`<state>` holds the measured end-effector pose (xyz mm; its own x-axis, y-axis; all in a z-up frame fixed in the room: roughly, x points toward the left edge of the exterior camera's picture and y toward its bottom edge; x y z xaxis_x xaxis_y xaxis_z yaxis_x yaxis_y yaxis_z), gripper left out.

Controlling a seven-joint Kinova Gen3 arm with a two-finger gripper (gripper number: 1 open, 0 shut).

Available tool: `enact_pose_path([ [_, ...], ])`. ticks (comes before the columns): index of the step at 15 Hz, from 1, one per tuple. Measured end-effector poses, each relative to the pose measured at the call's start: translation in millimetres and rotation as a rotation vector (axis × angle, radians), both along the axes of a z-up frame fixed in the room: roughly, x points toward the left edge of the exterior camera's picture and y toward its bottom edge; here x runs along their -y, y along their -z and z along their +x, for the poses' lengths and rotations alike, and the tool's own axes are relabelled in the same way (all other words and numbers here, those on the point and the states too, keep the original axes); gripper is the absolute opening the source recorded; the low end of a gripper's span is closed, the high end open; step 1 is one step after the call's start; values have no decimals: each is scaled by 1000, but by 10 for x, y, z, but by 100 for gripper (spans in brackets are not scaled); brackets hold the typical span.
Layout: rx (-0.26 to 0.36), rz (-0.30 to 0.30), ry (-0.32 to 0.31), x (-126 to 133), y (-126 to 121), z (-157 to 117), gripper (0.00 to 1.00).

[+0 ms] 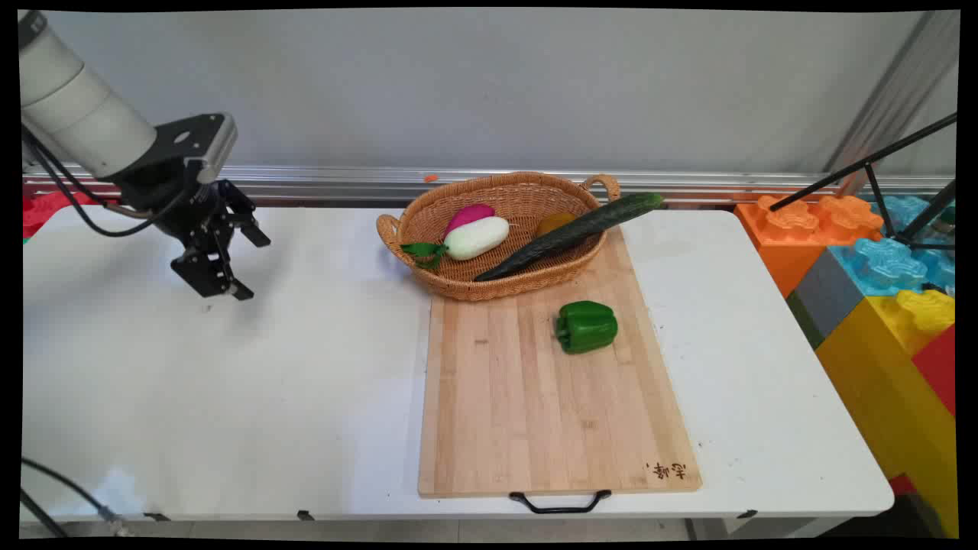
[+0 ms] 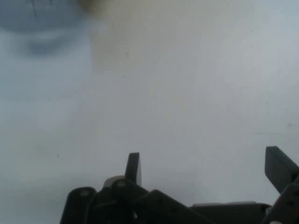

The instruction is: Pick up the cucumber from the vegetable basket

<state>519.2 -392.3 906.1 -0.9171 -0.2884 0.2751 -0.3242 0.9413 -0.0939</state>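
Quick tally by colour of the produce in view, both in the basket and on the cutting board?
Green: 2, the cucumber lying across the basket, the bell pepper on the cutting board
Pink and white: 2, one of each in the basket
Yellow-brown: 1, a partly hidden item behind the cucumber
Total: 5

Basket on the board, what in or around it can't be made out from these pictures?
- Orange-brown item in the basket: main view, mostly hidden by the cucumber.
- Branded mark on the cutting board: main view, too small to read.
- Hand view: shows only the tool, open, above bare table.
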Motion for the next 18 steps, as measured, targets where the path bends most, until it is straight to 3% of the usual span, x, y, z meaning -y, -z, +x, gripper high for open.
enact_pose_path([
  [3, -57, -17, -5, -6, 5, -83, 100],
  [6, -116, -80, -25, 117, -87, -343, 100],
  [12, -188, -196, -94, 576, -246, -1146, 100],
  [18, -234, -217, -148, 1158, -97, -2022, 100],
])
